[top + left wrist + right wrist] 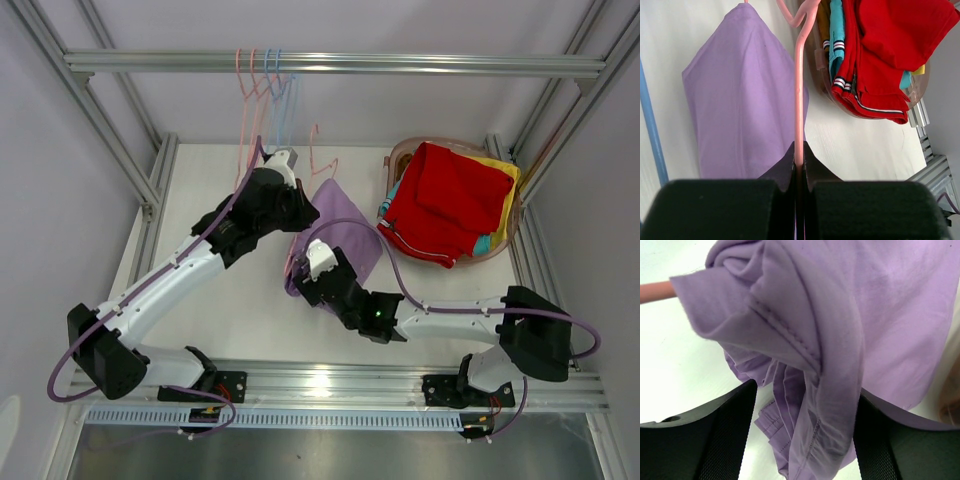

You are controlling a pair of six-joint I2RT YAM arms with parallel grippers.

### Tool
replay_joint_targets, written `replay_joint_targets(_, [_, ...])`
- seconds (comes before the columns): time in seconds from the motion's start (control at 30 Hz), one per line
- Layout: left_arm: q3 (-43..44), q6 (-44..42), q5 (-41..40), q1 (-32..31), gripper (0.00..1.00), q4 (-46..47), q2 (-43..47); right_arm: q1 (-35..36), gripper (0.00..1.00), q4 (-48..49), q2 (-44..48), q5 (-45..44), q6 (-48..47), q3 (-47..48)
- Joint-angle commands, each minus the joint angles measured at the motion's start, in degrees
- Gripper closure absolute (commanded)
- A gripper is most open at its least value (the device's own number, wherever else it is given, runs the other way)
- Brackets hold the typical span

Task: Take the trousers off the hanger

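Left gripper (799,167): clamped tight on pink hanger (799,100), lavender trousers (740,90) draped just beyond its tips. Right gripper (802,435): 2 fingers spread wide, the bunched trousers between them.

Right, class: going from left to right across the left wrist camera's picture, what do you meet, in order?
thin blue hanger wire -> soft lavender cloth trousers -> thin pink hanger wire -> red cloth trousers with striped cuffs
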State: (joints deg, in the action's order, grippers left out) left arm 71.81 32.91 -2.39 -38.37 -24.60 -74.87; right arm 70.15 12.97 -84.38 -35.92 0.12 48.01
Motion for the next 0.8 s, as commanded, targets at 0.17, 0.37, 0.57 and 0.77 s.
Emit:
replay_joint_targets(0.17, [3.6,-1.0,-0.86,0.84,0.99,3.07,3.68,1.66,0.23,4.25,-4.21,-5.2,1.73,0.59])
replay_joint_targets(0.37, [3.95,-1.09,0.28,1.37,0.99,2.98,3.86,3.41,0.13,3.64,-6.67,-9.16,1.64,-0.02])
replay_joint_targets(0.57, [3.95,-1.0,0.81,1.54,0.99,2.98,3.86,4.38,0.1,3.02,-7.29,-12.33,1.29,-0.9])
replay_joint_targets(0.77, [3.95,-1.09,1.16,1.72,1.0,3.07,3.86,4.56,0.09,1.8,-5.1,-11.54,1.63,-3.09])
